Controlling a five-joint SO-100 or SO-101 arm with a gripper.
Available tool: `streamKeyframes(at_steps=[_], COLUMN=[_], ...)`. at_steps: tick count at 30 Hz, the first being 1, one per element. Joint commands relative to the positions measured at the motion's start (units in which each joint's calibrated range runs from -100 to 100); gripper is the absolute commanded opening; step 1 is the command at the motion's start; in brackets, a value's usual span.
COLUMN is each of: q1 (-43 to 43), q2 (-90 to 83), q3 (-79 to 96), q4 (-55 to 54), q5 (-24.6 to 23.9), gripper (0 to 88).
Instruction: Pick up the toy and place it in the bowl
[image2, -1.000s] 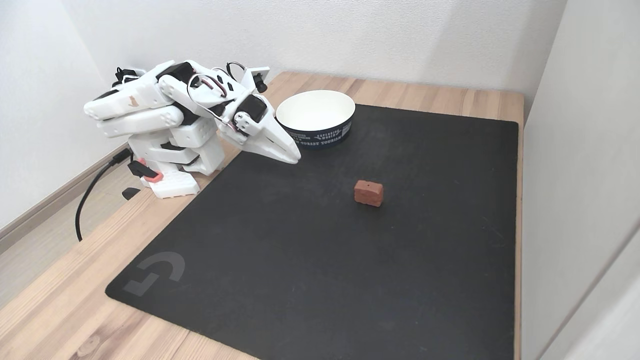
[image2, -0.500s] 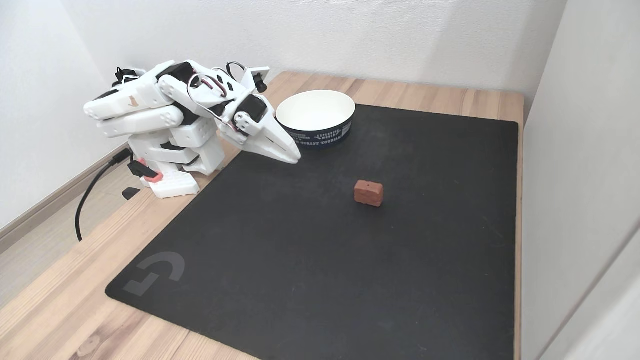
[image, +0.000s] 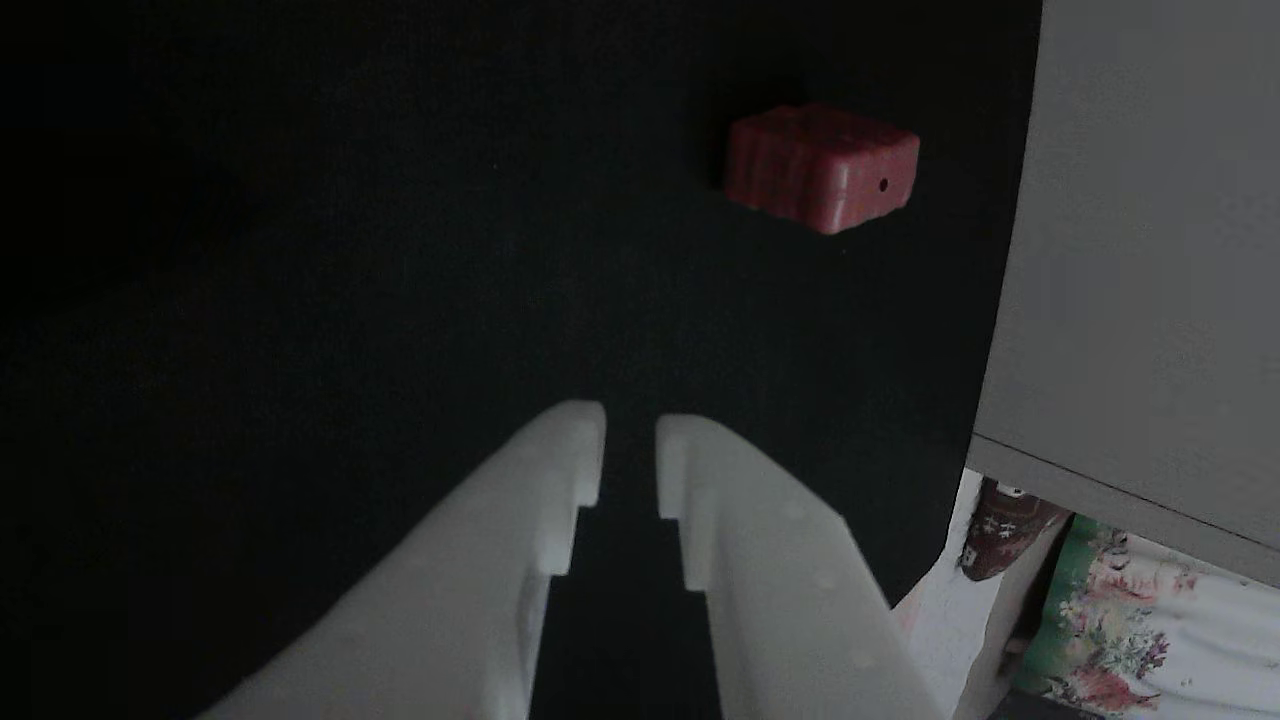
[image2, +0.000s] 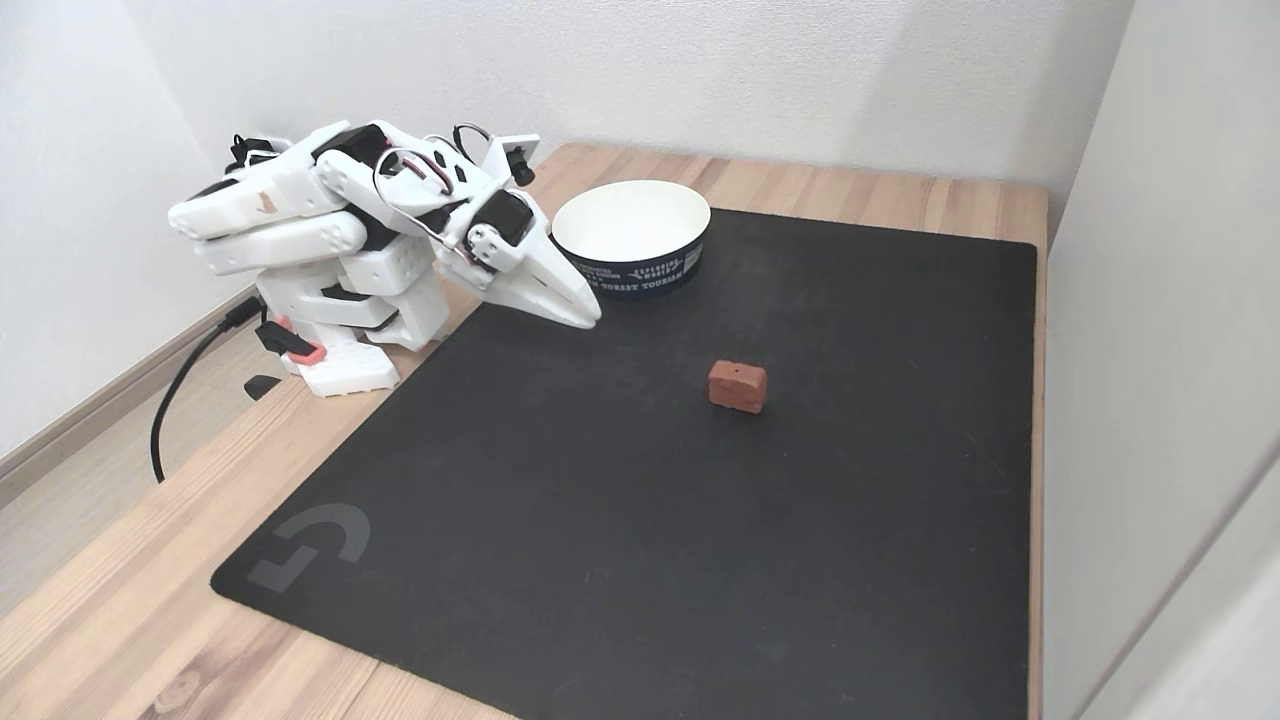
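Observation:
The toy (image2: 738, 386) is a small red ridged block lying on the black mat, right of the mat's middle in the fixed view. The other view has the toy (image: 820, 165) at the upper right, its end with the small dark hole turned right. The bowl (image2: 640, 268), white inside with a dark blue band, stands at the mat's far edge. My gripper (image2: 590, 315) hangs low in front of the bowl's left side, well to the left of the toy. Its white fingers (image: 560, 500) are nearly together with nothing between them, so the gripper (image: 630, 440) is shut.
A black mat (image2: 600, 520) covers most of the wooden table (image2: 120, 610). A pale vertical panel (image2: 1150, 300) runs along the table's right edge, well away from the toy. The arm's base and a black cable (image2: 180, 385) sit at the left.

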Motion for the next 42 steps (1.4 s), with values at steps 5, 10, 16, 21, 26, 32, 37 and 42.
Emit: streamKeyframes(at_steps=[5,10,16,21,26,32,37,42], q1=[0.6,0.7,0.1,0.0,-0.1,0.0,-0.1,0.0], q2=[-0.7,-0.4,1.2,15.3,32.5,48.5,61.4,77.2], q3=[0.7,0.5,-5.7,-15.6,-29.8,-46.1,-59.9,-79.3], q4=[0.3,0.3,1.1,0.5,0.4,1.0,4.0,11.1], q5=[-0.2,-0.2,-0.3,-0.3,-0.3,-0.3,-0.3,-0.3], gripper=[2.6,2.6,2.6,2.6,2.6,2.6,2.6,2.6])
